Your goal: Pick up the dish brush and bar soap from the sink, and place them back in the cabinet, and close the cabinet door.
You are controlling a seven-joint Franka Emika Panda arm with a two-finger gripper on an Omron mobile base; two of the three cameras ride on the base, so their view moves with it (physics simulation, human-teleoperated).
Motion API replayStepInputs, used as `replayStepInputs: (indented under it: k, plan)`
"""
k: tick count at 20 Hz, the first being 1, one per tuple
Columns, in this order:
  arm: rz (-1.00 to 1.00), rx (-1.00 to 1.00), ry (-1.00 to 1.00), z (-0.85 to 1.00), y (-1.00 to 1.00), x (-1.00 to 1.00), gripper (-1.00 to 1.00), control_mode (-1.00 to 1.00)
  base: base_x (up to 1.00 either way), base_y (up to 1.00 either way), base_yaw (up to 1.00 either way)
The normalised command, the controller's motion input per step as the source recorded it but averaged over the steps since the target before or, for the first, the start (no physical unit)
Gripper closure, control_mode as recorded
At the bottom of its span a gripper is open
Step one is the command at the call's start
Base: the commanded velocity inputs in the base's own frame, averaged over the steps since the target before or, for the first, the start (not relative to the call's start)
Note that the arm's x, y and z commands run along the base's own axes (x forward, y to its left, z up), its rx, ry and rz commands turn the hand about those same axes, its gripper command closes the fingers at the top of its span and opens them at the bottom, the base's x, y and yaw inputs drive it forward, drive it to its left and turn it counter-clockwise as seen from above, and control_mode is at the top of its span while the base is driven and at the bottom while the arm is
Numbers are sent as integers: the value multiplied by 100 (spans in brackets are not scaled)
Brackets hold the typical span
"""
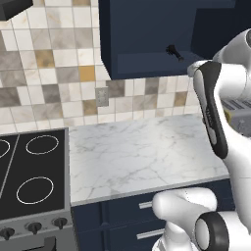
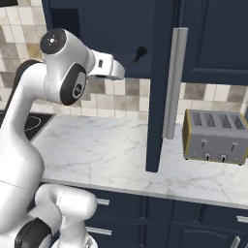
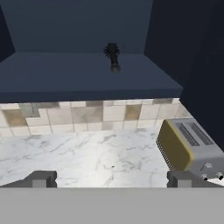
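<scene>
Dish brush [image 3: 113,57] lies on cabinet [image 3: 87,78] shelf floor, toward the back, bristle head pointing at rear wall, handle toward the cam. Same brush in left base view [image 1: 174,52] and right base view [image 2: 140,53], sitting alone on the shelf. Cabinet door [image 2: 160,87] is swung open, edge-on in right base view, w/ vertical silver handle [image 2: 173,82] facing right. Gripper [image 3: 111,178] jaws spread wide, nothing between them, hanging in front of and below the shelf, apart from the brush. Toaster [image 2: 215,137] on marble counter [image 2: 106,155] to the right, under neighbouring cabinets. Stove [image 1: 29,176] at counter's left end. Bar soap: prob. not in these frames, can't tell.
</scene>
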Motion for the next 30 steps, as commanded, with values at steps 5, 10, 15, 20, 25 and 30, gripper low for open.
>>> replayStepInputs:
  k: [5,10,15,20,25,30]
  plan:
    - [0,0,4,-22,17,-65,-100,-100,0,0,0]
    - [0,0,13,-17,36,-48,-100,-100,0,0,0]
    - [0,0,13,-6,28,-15,-100,-100,0,0,0]
    - [1,5,11,-17,2,-6,-100,-100,0,0,0]
    - [2,4,8,-39,0,-13,-100,-100,0,0,0]
    - [0,2,1,-39,4,-5,-100,-100,0,0,0]
